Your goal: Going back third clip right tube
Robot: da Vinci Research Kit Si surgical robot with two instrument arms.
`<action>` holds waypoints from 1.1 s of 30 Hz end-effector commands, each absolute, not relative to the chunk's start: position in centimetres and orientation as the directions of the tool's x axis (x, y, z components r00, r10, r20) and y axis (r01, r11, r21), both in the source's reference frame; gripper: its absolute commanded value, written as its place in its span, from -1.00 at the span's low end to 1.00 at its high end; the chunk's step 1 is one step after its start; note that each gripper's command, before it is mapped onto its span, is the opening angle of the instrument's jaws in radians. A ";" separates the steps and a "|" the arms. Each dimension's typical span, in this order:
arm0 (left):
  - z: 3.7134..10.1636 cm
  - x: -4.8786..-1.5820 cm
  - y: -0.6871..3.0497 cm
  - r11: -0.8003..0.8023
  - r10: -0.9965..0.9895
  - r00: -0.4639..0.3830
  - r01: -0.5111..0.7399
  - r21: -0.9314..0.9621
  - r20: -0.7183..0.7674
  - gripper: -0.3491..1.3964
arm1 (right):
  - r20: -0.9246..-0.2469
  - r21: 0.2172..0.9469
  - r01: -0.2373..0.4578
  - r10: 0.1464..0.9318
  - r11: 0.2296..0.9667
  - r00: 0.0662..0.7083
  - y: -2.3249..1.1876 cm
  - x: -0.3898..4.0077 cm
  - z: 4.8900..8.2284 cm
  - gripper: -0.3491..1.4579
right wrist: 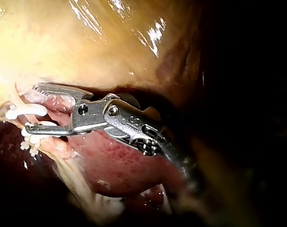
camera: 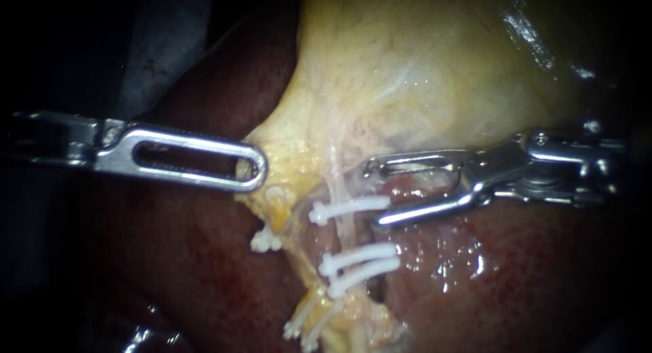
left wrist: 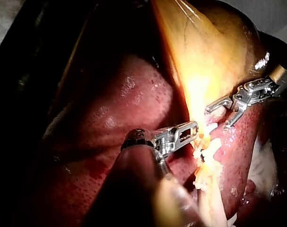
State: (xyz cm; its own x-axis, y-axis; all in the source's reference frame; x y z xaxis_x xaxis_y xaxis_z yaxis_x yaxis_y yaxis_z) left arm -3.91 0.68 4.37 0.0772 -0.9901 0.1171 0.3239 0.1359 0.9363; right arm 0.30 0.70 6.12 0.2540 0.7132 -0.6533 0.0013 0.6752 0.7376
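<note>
R instrument [camera: 372, 194] jaws open, empty, just beside top clip [camera: 350, 209] on tube [camera: 346, 231]; L instrument [camera: 252, 168] prob clamped on gallbladder [camera: 407, 68] edge.

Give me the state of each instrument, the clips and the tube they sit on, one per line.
left instrument: jaws shut on the gallbladder edge
right instrument: jaws open, holding nothing
three clips: closed across the right tube
right tube: clipped, not cut

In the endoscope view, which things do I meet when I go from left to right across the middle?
left instrument → lone clip → three clips → right instrument
</note>
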 end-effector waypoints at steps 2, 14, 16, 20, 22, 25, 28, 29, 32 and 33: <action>4.37 -3.91 0.68 0.136 -0.990 0.077 0.324 0.936 0.117 -1.00 | -0.646 0.743 -0.014 0.722 0.669 0.248 0.75 0.25 6.00 0.05; 4.38 -3.93 0.68 0.137 -0.990 0.078 0.323 0.937 0.117 -1.00 | -0.638 0.749 -0.020 0.730 0.662 0.243 0.86 -0.01 5.35 0.05; 4.38 -3.93 0.68 0.137 -0.990 0.078 0.323 0.936 0.118 -1.00 | -0.641 0.747 -0.023 0.728 0.665 0.242 0.85 -0.02 5.30 0.05; 4.39 -3.94 0.67 0.137 -0.990 0.078 0.323 0.936 0.118 -1.00 | -0.644 0.743 -0.027 0.726 0.668 0.241 0.84 -0.02 5.28 0.05; 4.39 -3.94 0.67 0.137 -0.990 0.078 0.323 0.936 0.118 -1.00 | -0.649 0.739 -0.026 0.722 0.673 0.241 0.84 -0.02 5.29 0.05; 4.40 -3.95 0.67 0.137 -0.990 0.077 0.324 0.936 0.119 -1.00 | -0.653 0.735 -0.025 0.718 0.677 0.241 0.85 -0.02 5.29 0.05; 4.43 -3.98 0.64 0.139 -0.990 0.080 0.323 0.936 0.120 -1.00 | -0.653 0.735 -0.025 0.718 0.677 0.241 0.84 -0.02 5.29 0.05; 4.44 -3.99 0.63 0.140 -0.989 0.080 0.323 0.936 0.120 -1.00 | -0.653 0.735 -0.025 0.718 0.677 0.241 0.84 -0.02 5.29 0.05; 4.50 -4.06 0.57 0.144 -0.989 0.087 0.320 0.937 0.122 -1.00 | -0.653 0.735 -0.025 0.718 0.677 0.241 0.84 -0.02 5.29 0.05; 4.53 -4.09 0.55 0.146 -0.988 0.088 0.319 0.936 0.124 -1.00 | -0.653 0.735 -0.025 0.718 0.677 0.241 0.84 -0.02 5.29 0.05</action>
State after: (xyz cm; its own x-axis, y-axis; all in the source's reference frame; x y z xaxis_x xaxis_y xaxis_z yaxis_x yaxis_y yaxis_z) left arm -4.12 0.54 4.55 0.0882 -0.9884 0.1239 0.3183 0.1458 0.9367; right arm -0.02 0.85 5.29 0.2415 0.7174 -0.6534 -0.0247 0.6777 0.7349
